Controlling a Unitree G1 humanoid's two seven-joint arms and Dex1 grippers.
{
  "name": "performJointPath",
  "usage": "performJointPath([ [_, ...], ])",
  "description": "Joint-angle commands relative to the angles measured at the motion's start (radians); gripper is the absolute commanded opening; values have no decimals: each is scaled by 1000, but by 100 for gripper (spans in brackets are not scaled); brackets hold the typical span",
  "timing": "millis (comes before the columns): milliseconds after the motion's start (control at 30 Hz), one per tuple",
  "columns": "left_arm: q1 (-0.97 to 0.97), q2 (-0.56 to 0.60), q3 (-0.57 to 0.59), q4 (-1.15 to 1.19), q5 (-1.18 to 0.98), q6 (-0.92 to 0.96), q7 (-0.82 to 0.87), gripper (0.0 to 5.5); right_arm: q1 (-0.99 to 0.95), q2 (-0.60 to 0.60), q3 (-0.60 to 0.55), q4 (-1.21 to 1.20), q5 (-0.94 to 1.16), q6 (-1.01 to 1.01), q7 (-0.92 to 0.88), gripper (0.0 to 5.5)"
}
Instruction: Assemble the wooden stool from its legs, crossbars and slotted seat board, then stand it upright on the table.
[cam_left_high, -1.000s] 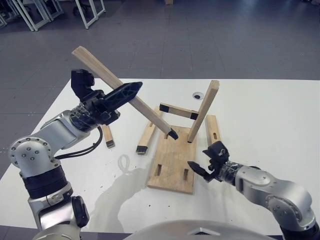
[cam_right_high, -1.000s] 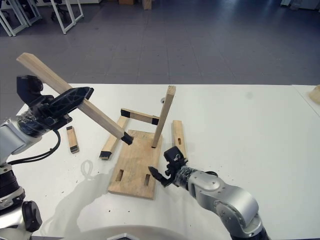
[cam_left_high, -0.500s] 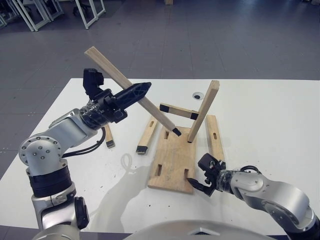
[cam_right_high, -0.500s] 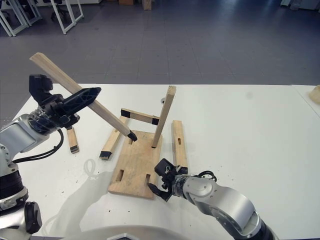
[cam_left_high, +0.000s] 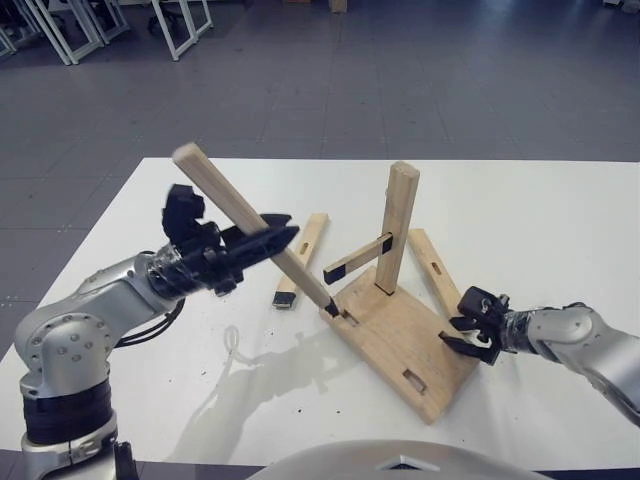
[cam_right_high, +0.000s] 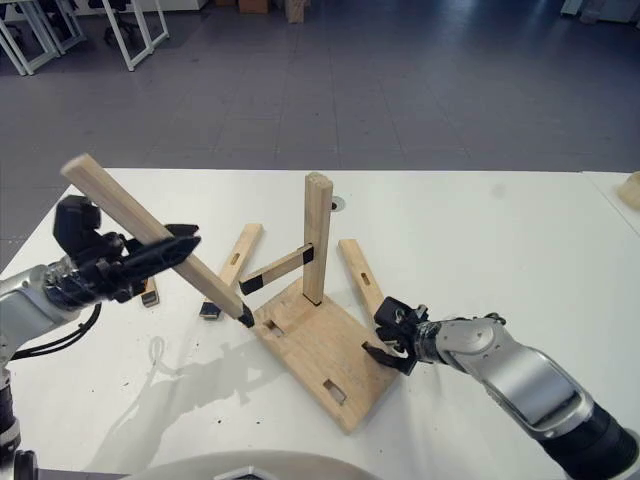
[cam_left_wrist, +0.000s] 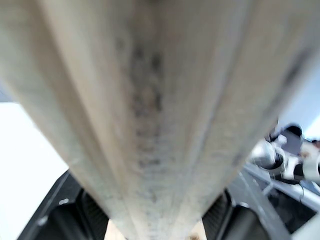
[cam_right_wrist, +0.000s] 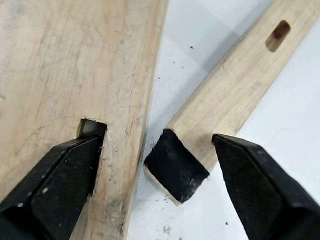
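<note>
Left gripper (cam_left_high: 272, 240) is clamped around the held leg (cam_left_high: 225, 195) at about mid-length. The leg slants, bare top end up and toward the robot's left, black-tipped foot down and held above the seat board (cam_left_high: 400, 335) near a slot in its left corner; the tip is not seated yet. The board lies flat on the table (cam_left_high: 560, 220), long axis diagonal, from centre toward the robot's near right. An upright leg (cam_left_high: 397, 225) stands in a far slot, axis vertical, with a crossbar (cam_left_high: 355, 262) sticking out sideways from it, black end free. Right gripper (cam_left_high: 450, 333) sits at the board's right edge, fingers spread, gripping nothing: one finger is at a slot in the board, the other is past the black end of a loose leg (cam_left_high: 430, 270) lying flat just beside the board. Parts look like stiff, light, dry wood, not fragile, and the snug slots probably bind if a leg goes in crooked. Best hold is judged mid-shaft on flat faces, and the board needs bracing at the edge while the leg is tipped nearer vertical
</note>
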Motion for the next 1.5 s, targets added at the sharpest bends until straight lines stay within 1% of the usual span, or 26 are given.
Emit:
performJointPath([
  [33,62,-12,-102,-57,165,-89,-16,205,1,31,23,38,-61,-26,17,404],
  [133,112,-127,-201,-80,345,-201,118,205,18,53,13,34,-76,-29,17,404],
  [233,149,-224,-263,-92,432,-260,211,205,28,69,4,33,-90,-26,17,404],
  [300,174,-259,-288,-94,471,-291,239,205,36,77,-2,31,-99,-25,19,404],
  [433,231,-292,-331,-66,547,-354,244,205,40,80,-13,33,-111,-26,26,404],
  [567,277,-274,-408,-56,608,-389,202,205,54,76,-27,25,-116,-25,36,404],
  [667,279,-245,-442,-23,667,-417,177,205,60,83,-30,21,-124,-22,38,404],
  [833,221,-222,-405,46,657,-400,169,205,59,109,-17,18,-142,-20,35,404],
  [1067,177,-241,-372,93,590,-353,176,205,45,139,-10,26,-172,-20,36,404],
  [1333,106,-184,-426,123,617,-326,114,205,45,162,-11,23,-189,-17,35,404],
  [1500,57,-173,-440,169,634,-320,102,205,28,176,-6,28,-202,-15,46,404],
])
